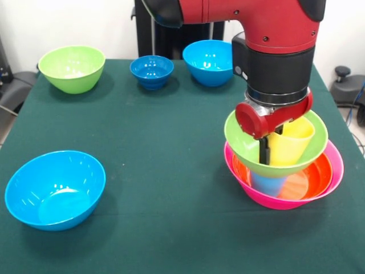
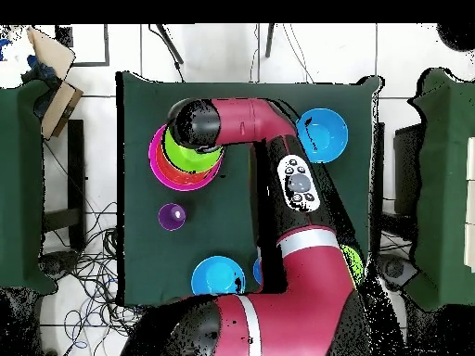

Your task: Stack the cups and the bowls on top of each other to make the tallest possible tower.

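My arm hangs over the tower, which sits near one side edge of the green table: pink bowl at the base, orange bowl in it, a light blue cup, then a lime green bowl tilted on top with a yellow cup inside. My gripper reaches into that green bowl beside the yellow cup; I cannot tell whether it is open or closed. The table's middle is open. A large blue bowl, another green bowl, a blue bowl and a small dark-blue bowl stand near the edges. A purple cup stands alone near the tower.
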Available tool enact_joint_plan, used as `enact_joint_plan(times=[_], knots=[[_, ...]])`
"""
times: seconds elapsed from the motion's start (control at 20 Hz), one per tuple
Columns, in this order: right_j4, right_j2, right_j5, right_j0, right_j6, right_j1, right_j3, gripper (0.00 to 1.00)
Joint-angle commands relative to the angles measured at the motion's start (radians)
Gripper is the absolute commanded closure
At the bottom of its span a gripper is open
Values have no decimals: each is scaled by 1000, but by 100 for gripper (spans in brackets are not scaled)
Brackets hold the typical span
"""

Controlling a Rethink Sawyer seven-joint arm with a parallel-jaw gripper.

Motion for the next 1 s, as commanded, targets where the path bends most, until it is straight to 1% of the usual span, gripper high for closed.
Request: enact_joint_plan(times=[0.05,0.5,0.75,1.0], knots=[[24,-13,73,-9,114,-12,64,100],[58,-15,104,-12,109,-7,103,100],[77,-24,148,-9,109,-2,99,100],[84,-38,157,-6,107,3,102,100]])
